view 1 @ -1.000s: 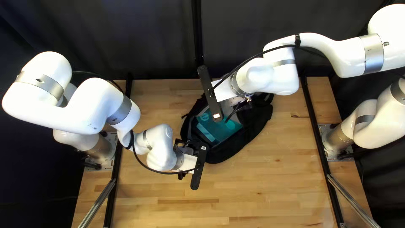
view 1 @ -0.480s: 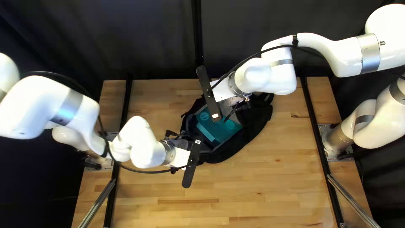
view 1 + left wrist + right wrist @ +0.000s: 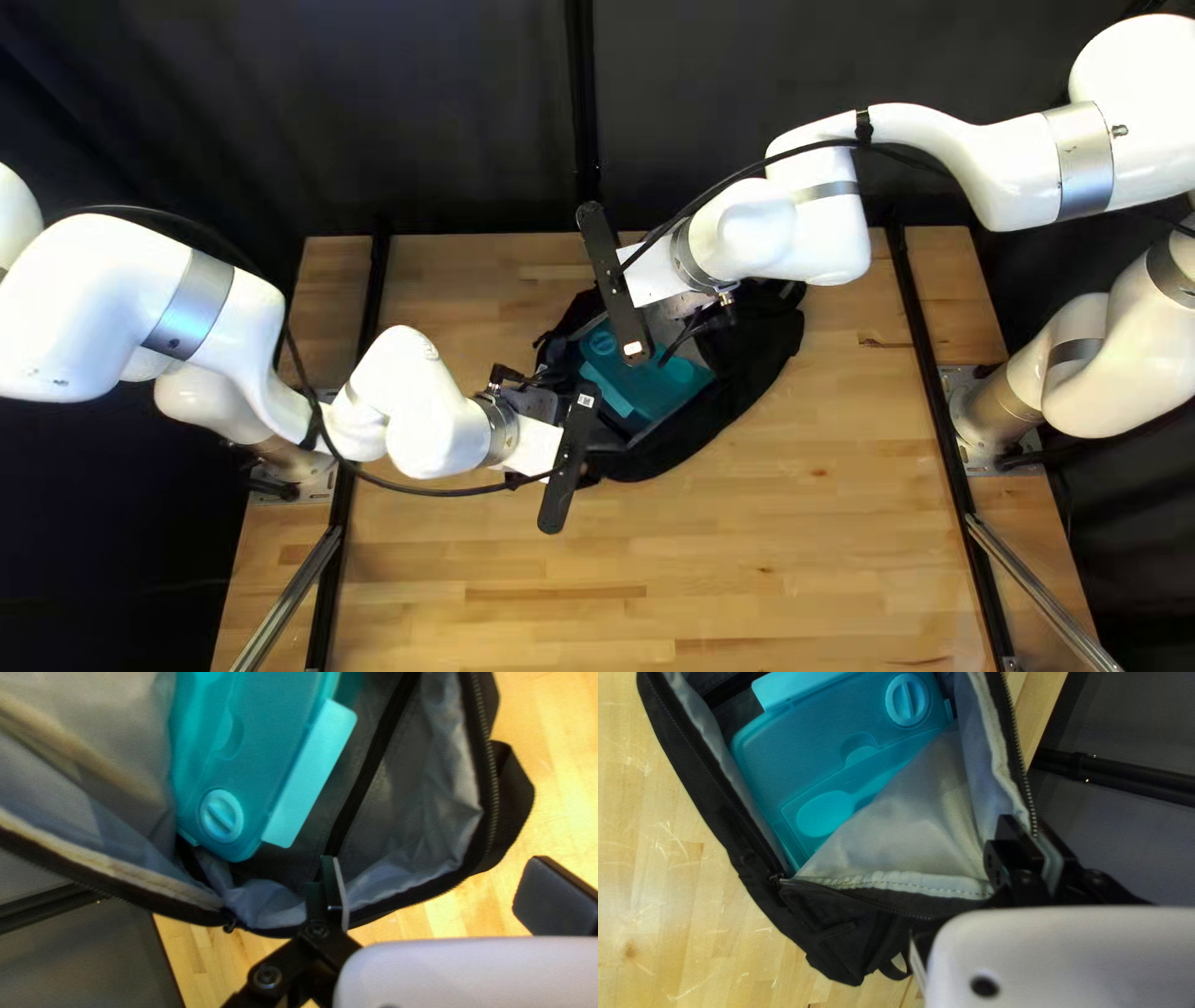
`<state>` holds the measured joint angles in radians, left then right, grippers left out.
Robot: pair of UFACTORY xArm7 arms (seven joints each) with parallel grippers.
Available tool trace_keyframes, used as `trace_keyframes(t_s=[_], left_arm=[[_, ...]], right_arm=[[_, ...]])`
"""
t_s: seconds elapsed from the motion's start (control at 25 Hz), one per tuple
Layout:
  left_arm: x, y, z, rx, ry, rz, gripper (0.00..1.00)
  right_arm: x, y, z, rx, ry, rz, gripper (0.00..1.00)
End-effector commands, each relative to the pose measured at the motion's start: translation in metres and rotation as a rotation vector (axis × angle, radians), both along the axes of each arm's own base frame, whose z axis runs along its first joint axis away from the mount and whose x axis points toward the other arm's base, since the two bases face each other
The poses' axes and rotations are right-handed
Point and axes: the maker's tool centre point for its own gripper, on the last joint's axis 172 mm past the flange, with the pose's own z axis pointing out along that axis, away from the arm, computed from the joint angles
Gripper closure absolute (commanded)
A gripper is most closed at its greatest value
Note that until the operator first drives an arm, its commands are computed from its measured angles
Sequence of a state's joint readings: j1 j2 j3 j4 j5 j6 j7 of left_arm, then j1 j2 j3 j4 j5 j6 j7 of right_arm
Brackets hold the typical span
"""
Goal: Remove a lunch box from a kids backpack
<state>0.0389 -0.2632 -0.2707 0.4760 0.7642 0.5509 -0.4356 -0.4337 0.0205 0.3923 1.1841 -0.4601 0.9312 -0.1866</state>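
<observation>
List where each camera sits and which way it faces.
Top left view: above the near edge, slanting down over the pale wooden table; both white arms show.
Left wrist view: on my left wrist, facing along my left gripper into the black cloth backpack; that gripper shows.
Right wrist view: on my right wrist, facing along my right gripper, showing at the backpack's rim.
Both wrist views share the teal plastic lunch box.
</observation>
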Motion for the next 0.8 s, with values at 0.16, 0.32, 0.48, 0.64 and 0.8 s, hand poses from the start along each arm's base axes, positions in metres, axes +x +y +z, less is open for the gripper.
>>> trace_keyframes(t_s=[0.16, 0.32, 0.48, 0.64, 0.8], left_arm=[[0.0, 0.0, 0.0, 0.001, 0.0, 0.0, 0.0], [0.009, 0.002, -0.006, 0.047, -0.051, -0.048, 0.0], [0.016, 0.006, -0.013, 0.115, -0.12, -0.136, 0.0], [0.022, 0.016, -0.012, 0.141, -0.158, -0.175, 0.0], [0.027, 0.03, -0.019, 0.154, -0.17, -0.18, 0.0]], right_arm=[[0.01, -0.003, 0.001, 0.003, -0.004, 0.006, 1.0], [0.011, -0.002, 0.0, 0.004, -0.008, 0.01, 1.0], [0.009, 0.001, 0.002, 0.004, -0.008, 0.011, 1.0], [0.011, 0.0, 0.001, 0.006, -0.009, 0.013, 1.0], [0.013, 0.0, 0.0, 0.009, -0.011, 0.014, 1.0]])
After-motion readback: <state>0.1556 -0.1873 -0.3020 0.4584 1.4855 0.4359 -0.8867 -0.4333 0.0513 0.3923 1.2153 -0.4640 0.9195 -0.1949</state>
